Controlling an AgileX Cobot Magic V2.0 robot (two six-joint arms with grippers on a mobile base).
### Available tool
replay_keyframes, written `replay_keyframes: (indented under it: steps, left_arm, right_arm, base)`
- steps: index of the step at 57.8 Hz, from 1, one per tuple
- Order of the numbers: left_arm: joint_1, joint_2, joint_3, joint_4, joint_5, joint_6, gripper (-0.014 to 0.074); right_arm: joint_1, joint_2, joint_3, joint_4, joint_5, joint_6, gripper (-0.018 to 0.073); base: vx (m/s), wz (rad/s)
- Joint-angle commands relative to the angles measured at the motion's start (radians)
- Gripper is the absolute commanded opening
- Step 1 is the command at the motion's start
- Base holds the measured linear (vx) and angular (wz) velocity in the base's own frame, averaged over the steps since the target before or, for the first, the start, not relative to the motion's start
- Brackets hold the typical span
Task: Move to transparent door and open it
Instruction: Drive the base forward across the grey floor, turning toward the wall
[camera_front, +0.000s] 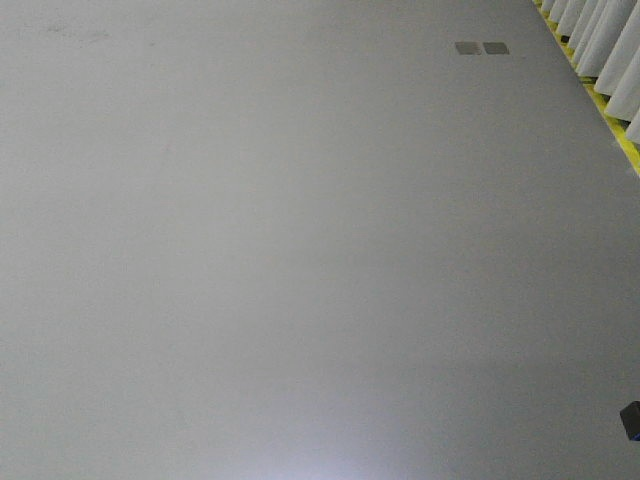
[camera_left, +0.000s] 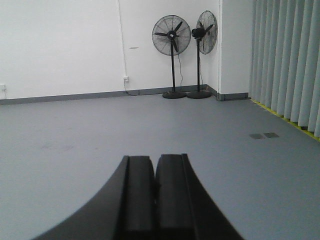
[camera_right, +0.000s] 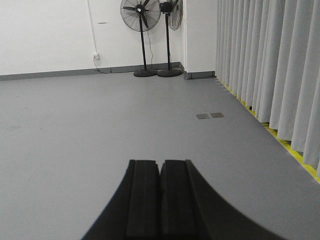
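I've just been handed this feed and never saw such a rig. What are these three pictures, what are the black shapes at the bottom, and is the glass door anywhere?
It is a wheeled robot with two arms. The front-facing camera looks down at grey floor, with two small floor plates near the top. The other two cameras sit on the wrists: the black shapes are the left gripper and right gripper, each shut and holding nothing. Ahead stand two pedestal fans by a white wall; pleated curtains hang on the right. No glass door shows in any view.
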Motion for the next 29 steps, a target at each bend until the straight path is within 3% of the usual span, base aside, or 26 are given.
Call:
replay_keyframes:
  steps: [1, 29]
  left_arm:
    - [-0.003, -0.015, 0.015, -0.006, -0.082, -0.008, -0.0006]
    - [-0.003, -0.015, 0.015, -0.006, -0.082, -0.008, -0.0006]
  right_arm:
    - [-0.005, -0.015, 0.004, -0.005, -0.087, -0.001, -0.0006]
    - [-0.005, -0.015, 0.004, -0.005, -0.087, -0.001, -0.0006]
  base:
    - [0.00, 0.00]
    - [0.00, 0.00]
